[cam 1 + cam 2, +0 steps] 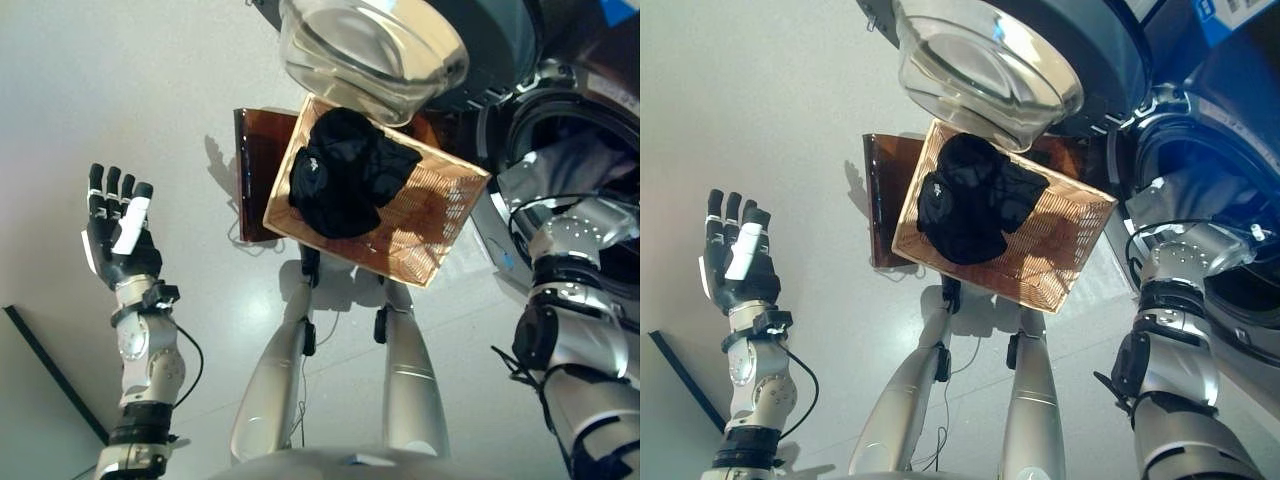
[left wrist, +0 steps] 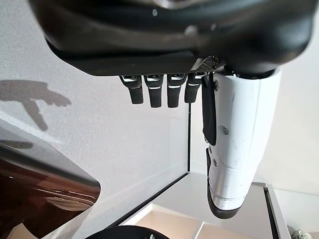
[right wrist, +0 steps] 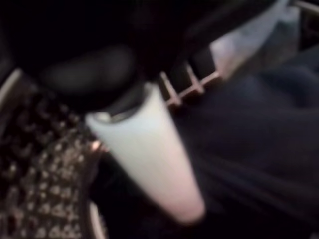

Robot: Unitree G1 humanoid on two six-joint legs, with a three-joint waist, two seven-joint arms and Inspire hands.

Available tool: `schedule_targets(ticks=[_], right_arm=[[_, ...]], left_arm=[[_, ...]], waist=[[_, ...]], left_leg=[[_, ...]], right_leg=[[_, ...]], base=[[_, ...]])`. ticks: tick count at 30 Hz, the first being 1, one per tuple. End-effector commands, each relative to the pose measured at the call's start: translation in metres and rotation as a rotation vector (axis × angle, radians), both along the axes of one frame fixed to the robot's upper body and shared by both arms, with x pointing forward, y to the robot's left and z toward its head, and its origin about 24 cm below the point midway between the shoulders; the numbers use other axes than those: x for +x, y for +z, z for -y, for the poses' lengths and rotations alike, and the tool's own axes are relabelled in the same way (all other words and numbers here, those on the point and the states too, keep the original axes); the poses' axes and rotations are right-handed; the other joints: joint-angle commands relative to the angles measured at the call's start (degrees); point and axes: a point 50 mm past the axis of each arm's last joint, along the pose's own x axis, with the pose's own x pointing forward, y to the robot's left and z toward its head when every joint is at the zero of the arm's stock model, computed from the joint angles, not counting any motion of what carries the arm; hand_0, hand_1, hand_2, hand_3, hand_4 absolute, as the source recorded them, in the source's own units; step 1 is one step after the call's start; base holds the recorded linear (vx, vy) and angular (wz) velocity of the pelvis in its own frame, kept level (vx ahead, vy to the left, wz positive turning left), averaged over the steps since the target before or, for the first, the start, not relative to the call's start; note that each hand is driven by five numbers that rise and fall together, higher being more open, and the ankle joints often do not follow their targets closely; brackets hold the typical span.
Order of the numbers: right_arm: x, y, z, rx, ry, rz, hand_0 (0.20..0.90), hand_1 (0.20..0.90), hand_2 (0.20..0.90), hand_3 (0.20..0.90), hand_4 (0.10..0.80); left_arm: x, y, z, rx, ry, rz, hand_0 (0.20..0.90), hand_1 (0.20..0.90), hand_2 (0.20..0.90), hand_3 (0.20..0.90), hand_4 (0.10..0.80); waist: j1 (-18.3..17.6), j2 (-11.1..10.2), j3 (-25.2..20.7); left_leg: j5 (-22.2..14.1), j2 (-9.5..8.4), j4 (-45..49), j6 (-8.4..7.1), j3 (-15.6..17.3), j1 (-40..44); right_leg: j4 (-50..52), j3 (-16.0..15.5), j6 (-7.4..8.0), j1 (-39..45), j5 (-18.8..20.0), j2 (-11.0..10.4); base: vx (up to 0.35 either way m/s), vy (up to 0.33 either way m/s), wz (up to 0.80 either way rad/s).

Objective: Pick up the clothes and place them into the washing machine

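1. A dark garment [image 3: 259, 149] lies inside the washing machine drum [image 1: 600, 130], filling the space just past the right hand's white-covered thumb in the right wrist view; a grey-blue fold of it shows through the drum opening in the eye views.
2. The right hand [image 3: 144, 149] is reached into the drum. Only its thumb is clear, and I cannot tell whether its fingers are curled on the cloth or loose.
3. A second piece, black clothes [image 1: 345, 175], sits bunched in a heap in the woven basket [image 1: 440, 215], towards the basket's end nearest the machine door.
4. The basket rests tilted on a dark brown stand [image 1: 258, 165], just below the open round glass door [image 1: 370, 50] of the machine.
5. The left hand [image 1: 115, 235] is held up well apart from the basket, over the pale floor [image 1: 120, 90], fingers straight and spread, holding nothing.
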Motion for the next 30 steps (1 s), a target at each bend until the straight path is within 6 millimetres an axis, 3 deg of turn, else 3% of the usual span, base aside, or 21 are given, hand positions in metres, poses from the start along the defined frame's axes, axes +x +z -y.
schedule_targets(ticks=[1,10,13,15,16,18,21,26,30], right_arm=[[-0.026,0.044,0.028,-0.328,-0.143,-0.048,0.9,0.9,0.9,0.9,0.8],[-0.021,0.044,0.02,-0.486,-0.092,-0.205,0.9,0.9,0.9,0.9,0.8],[-0.017,0.039,0.022,-0.578,-0.062,-0.359,0.9,0.9,0.9,0.9,0.8],[-0.013,0.036,0.022,-0.718,-0.027,-0.551,0.9,0.9,0.9,0.9,0.8],[-0.007,0.035,0.016,-0.918,-0.003,-0.758,0.9,0.9,0.9,0.9,0.8],[-0.005,0.036,0.012,-1.0,-0.013,-0.827,0.9,0.9,0.9,0.9,0.8],[0.001,0.022,-0.017,-1.365,-0.065,-1.081,0.9,0.9,0.9,0.9,0.8],[0.003,0.005,-0.025,-1.504,-0.115,-1.285,0.9,0.9,0.9,0.9,0.8],[0.006,-0.024,-0.036,-1.637,-0.089,-1.449,0.9,0.9,0.9,0.9,0.8]], left_arm=[[-0.021,0.026,-0.023,0.112,0.081,0.11,0.9,0.9,0.9,0.9,0.8],[-0.026,0.025,-0.027,0.112,0.103,0.119,0.9,0.9,0.9,0.9,0.8],[-0.027,0.026,-0.027,0.12,0.095,0.127,0.9,0.9,0.9,0.9,0.8],[-0.028,0.026,-0.028,0.133,0.092,0.128,0.9,0.9,0.9,0.9,0.8],[-0.029,0.025,-0.029,0.147,0.087,0.123,0.9,0.9,0.9,0.9,0.8],[-0.03,0.025,-0.029,0.155,0.082,0.119,0.9,0.9,0.9,0.9,0.8],[-0.031,0.022,-0.031,0.174,0.094,0.109,0.9,0.9,0.9,0.9,0.8],[-0.028,0.024,-0.03,0.177,0.104,0.123,0.9,0.9,0.9,0.9,0.8],[-0.028,0.022,-0.027,0.173,0.101,0.122,0.9,0.9,0.9,0.9,0.8]], waist=[[-0.9,1.7,-6.6],[-1.0,1.4,-6.1],[-1.0,1.2,-5.9],[-0.9,1.0,-5.7],[-0.9,0.8,-5.3],[-1.0,0.8,-5.2],[-1.2,1.0,-4.8],[-1.3,1.0,-5.0],[-1.2,0.9,-5.2]], left_leg=[[-6.1,-0.27,-0.5,-4.58,-0.4,2.6],[-6.0,-0.15,-0.5,-4.44,-0.2,2.5],[-5.9,-0.12,-0.5,-4.45,-0.2,2.6],[-5.8,-0.1,-0.5,-4.47,-0.1,2.6],[-5.9,-0.03,-0.5,-4.54,-0.1,2.8],[-5.6,-0.06,-0.5,-4.53,0.0,2.6],[-5.5,-0.13,-0.5,-4.4,0.0,2.7],[-5.1,-0.27,-0.5,-4.3,-0.2,2.2],[-5.0,-0.33,-0.5,-4.25,-0.4,2.1]], right_leg=[[-3.8,-1.7,1.54,0.6,-2.3,-1.4],[-3.6,-1.8,1.59,0.4,-2.1,-1.4],[-3.4,-1.8,1.57,0.4,-2.1,-1.5],[-3.4,-1.8,1.59,0.5,-1.9,-1.5],[-3.1,-1.8,1.64,0.5,-2.1,-1.5],[-3.2,-1.8,1.66,0.3,-1.7,-1.5],[-3.1,-1.9,1.86,0.4,-1.8,-1.4],[-3.5,-1.8,1.92,0.3,-1.4,-1.5],[-3.7,-1.9,1.92,0.2,-1.4,-1.5]], base=[[0.0,0.0,0.0],[0.0,0.0,0.0],[0.0,0.0,0.0],[0.0,0.0,0.0],[0.0,0.0,0.0],[0.0,0.0,0.0],[0.0,0.0,0.0],[-0.005,0.0,0.02],[0.0,0.0,0.0]])
